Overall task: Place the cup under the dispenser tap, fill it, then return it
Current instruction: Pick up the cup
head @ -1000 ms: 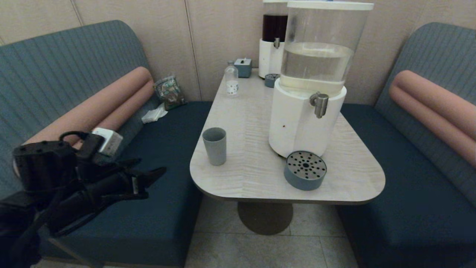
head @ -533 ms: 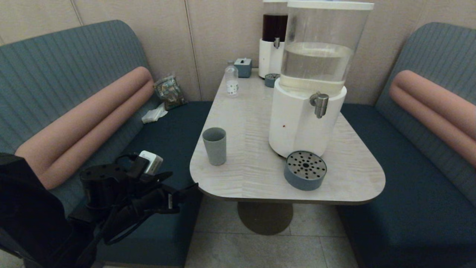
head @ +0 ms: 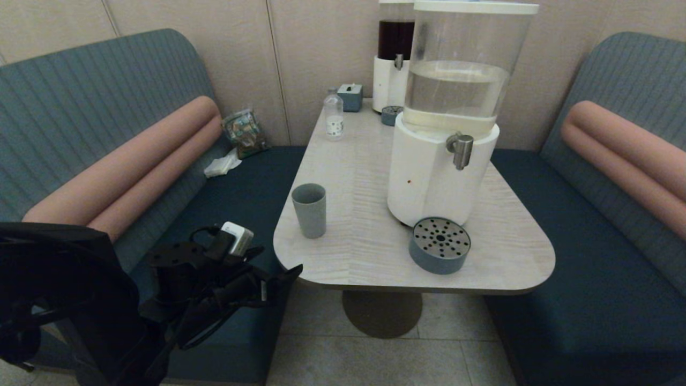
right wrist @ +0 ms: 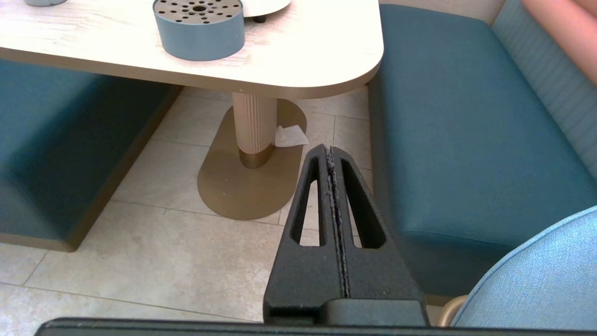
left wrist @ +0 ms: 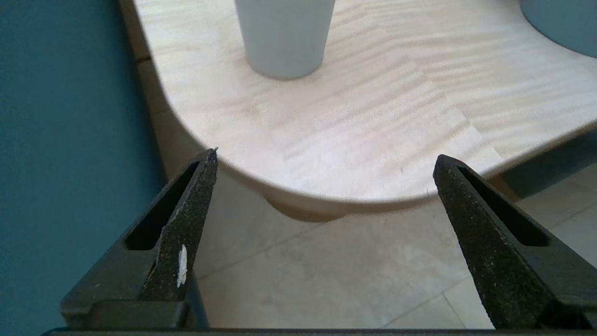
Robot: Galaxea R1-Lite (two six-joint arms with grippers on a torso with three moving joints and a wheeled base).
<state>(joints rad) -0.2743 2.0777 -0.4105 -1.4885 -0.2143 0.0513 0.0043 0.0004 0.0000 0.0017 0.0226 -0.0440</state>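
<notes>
Your left gripper [head: 278, 276] is hanging below and just short of the table's [head: 375, 252] near-left corner, over the floor beside the bench seat [head: 236, 193]. Its jaws are spread wide and holding nothing, which suits an approach to a round body. From the left wrist view the gap [left wrist: 326, 163] is framing the table edge, with the cup [left wrist: 284, 37] standing ahead of it and above, slightly toward the one finger [left wrist: 196, 196].

The cup [head: 309, 209] is sitting upright on the tabletop, near the edge closest to your claw and well apart from the white-based dispenser [head: 437, 171]. It is a plain grey-blue tumbler, matte, handleless, narrowing a little toward its foot, with its mouth open upward. I am judging it as light and easy to tip, so a grip around the mid-body looks safer than one at the rim.

The dispenser tap [head: 461, 150] is jutting out beyond the cup, farther from your claw, with the round perforated drip tray [head: 440, 244] lying on the table below it; that tray is likely marking where the cup should stand.

Your right gripper [right wrist: 332, 154] is idling low beside the other bench, jaws pressed together and empty.
</notes>
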